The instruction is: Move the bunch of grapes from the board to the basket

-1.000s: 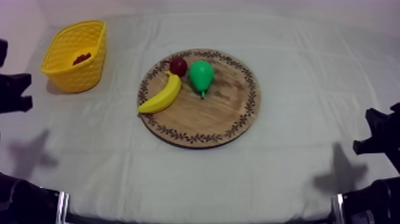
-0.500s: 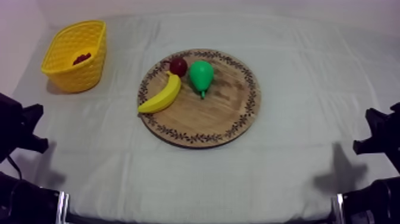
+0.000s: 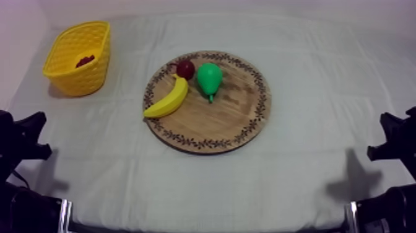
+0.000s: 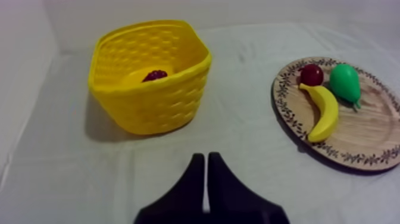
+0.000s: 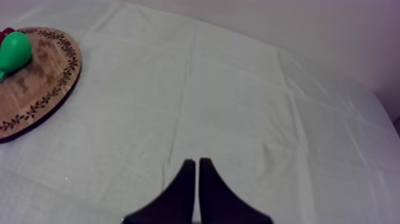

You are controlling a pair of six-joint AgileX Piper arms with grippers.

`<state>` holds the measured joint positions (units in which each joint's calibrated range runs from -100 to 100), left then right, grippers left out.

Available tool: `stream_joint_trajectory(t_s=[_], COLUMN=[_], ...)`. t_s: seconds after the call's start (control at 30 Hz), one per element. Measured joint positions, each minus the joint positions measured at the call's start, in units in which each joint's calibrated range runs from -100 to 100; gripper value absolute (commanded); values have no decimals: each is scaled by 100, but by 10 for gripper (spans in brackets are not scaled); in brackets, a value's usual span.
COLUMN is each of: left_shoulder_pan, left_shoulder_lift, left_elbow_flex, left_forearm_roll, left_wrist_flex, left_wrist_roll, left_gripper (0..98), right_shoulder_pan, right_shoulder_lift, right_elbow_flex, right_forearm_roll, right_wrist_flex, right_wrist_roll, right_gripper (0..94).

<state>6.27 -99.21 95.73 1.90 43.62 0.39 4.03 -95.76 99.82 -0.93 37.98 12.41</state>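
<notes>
The bunch of grapes (image 3: pixel 85 61) is a dark red cluster lying inside the yellow basket (image 3: pixel 93 71) at the table's far left; the left wrist view has the grapes (image 4: pixel 155 75) behind the basket's front wall (image 4: pixel 155 107). My left gripper (image 3: pixel 31 133) sits low at the left, nearer than the basket, its fingers (image 4: pixel 206 158) shut together on nothing. At the right my right gripper (image 3: pixel 387 137) rests low, shut as a narrow wedge (image 5: pixel 197 162) over bare cloth.
The round wooden board (image 3: pixel 216 124) lies mid-table with a banana (image 3: pixel 168 99), a pear (image 3: pixel 209 78) and a small red fruit (image 3: pixel 185 68) on its left half. Open cloth stretches between board and basket and to the board's right (image 5: pixel 30 89).
My left arm has come lower at the left. The right arm and the fruit have not moved.
</notes>
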Motion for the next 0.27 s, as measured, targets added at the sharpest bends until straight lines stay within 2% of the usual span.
stream_joint_trajectory(t_s=[0.13,0.27], left_shoulder_pan=[0,0], left_shoulder_lift=[-64,-79], left_elbow_flex=[173,360], left_forearm_roll=[-260,-367], left_wrist_flex=[-267,-922], left_wrist_roll=[409,722], left_gripper=[0,0], right_shoulder_pan=[0,0], right_shoulder_lift=[0,0], right_elbow_flex=[0,0], right_forearm_roll=[0,0], right_wrist_flex=[0,0], right_wrist_roll=[16,-5], right_gripper=[3,3])
